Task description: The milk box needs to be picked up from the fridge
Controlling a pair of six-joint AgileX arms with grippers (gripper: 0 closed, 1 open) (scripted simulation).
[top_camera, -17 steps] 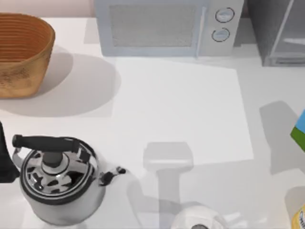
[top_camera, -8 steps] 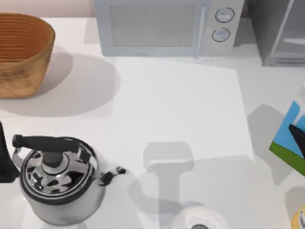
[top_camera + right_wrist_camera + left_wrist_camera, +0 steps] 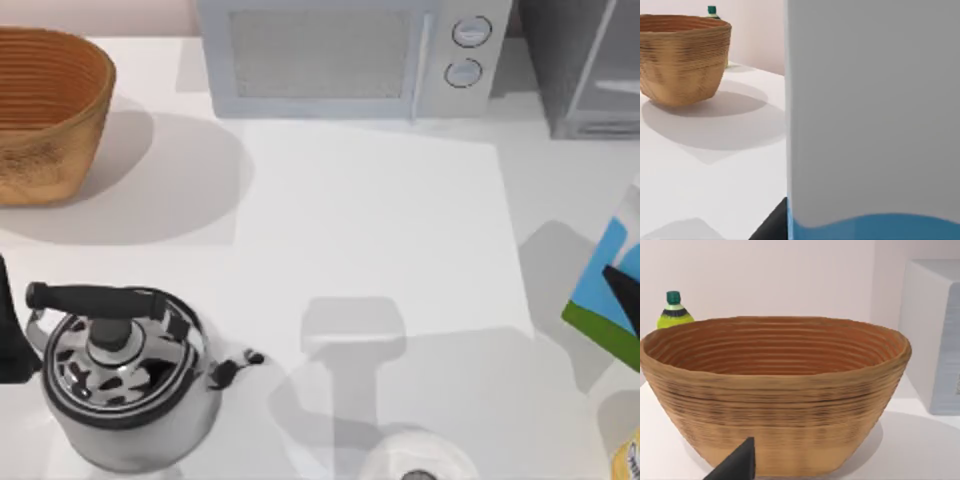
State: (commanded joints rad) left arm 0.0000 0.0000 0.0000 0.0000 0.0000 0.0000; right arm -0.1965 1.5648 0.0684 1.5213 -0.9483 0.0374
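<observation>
The milk box (image 3: 603,292) hangs tilted over the table's right edge, blue and white sides up and green band toward the front. It casts a shadow on the table below it. My right gripper (image 3: 630,298) is shut on it, a dark part showing against the carton. In the right wrist view the milk box (image 3: 870,110) stands very close, with one dark fingertip (image 3: 771,226) beside it. The grey fridge (image 3: 580,60) stands at the back right corner. My left arm (image 3: 8,330) stays parked at the left edge, and my left gripper (image 3: 737,465) faces the basket.
A light-grey microwave (image 3: 350,55) stands at the back, a woven basket (image 3: 45,110) at the back left, and a steel kettle (image 3: 125,375) at the front left. A white round object (image 3: 415,462) and a yellow-labelled item (image 3: 628,455) lie along the front edge.
The milk box has come further left into the top view from the right edge, carried by my right gripper. The left arm has not moved.
</observation>
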